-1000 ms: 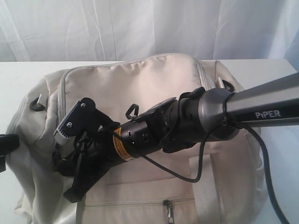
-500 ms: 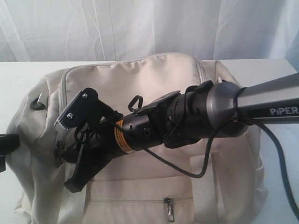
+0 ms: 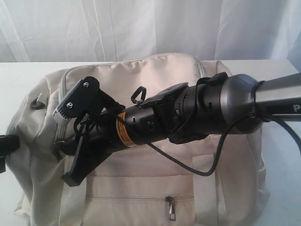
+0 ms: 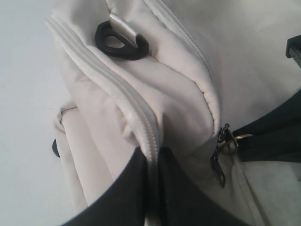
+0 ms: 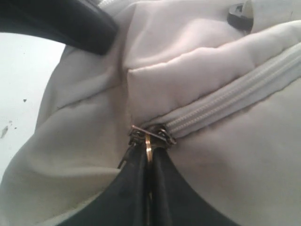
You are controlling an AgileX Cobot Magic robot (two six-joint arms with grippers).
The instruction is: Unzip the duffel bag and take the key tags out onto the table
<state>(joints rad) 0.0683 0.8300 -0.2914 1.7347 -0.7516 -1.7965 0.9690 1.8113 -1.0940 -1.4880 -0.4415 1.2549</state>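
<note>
The cream duffel bag (image 3: 141,75) lies on the white table (image 3: 19,80). My right arm reaches across it to its left end, where the right gripper (image 3: 70,143) sits at the main zipper. In the right wrist view the right gripper (image 5: 148,160) is shut on a metal zipper pull (image 5: 148,140), with the closed white zipper (image 5: 221,101) running away from it. My left gripper (image 4: 153,160) is shut on a fold of the bag (image 4: 178,94) along its zipper tape (image 4: 113,82); it shows at the left edge (image 3: 8,143) of the exterior view. The key tags are hidden.
A black D-ring (image 4: 120,40) hangs at the bag's left end. A front pocket zipper pull (image 3: 170,209) dangles near the front edge. A black cable (image 3: 207,165) loops under the right arm. A white curtain (image 3: 150,23) hangs behind the table.
The right arm has shifted, and its gripper has risen a little toward the back along the bag's left end. The left gripper has stayed where it was.
</note>
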